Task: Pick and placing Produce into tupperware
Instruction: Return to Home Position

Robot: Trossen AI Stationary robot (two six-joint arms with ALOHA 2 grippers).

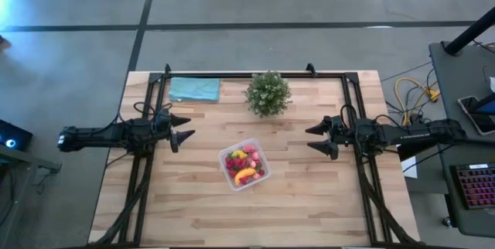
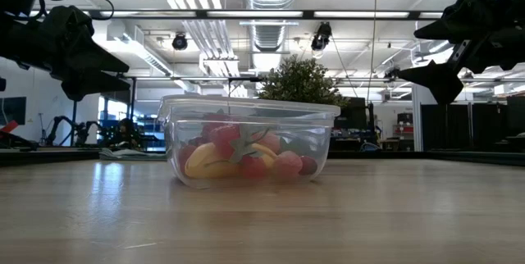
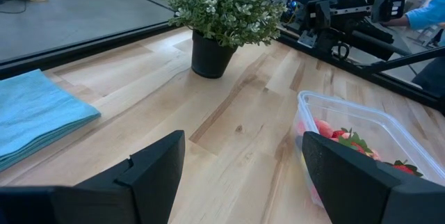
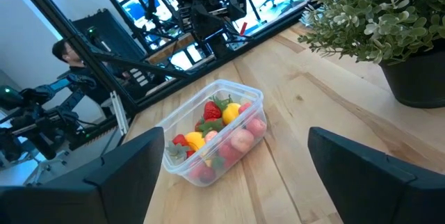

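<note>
i'd call it done: produce (image 1: 244, 166) in the tupperware (image 1: 223, 156) between my left gripper (image 1: 186, 127) and right gripper (image 1: 312, 138), both spread empty.

Clear tupperware (image 1: 244, 165) mid-table holds red, pink, yellow produce (image 1: 245, 169).

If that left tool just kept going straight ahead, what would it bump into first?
Likely the right tool facing it: the left tool aims through the gap between plant and tupperware. Depth is unclear, so it might clear everything.
</note>
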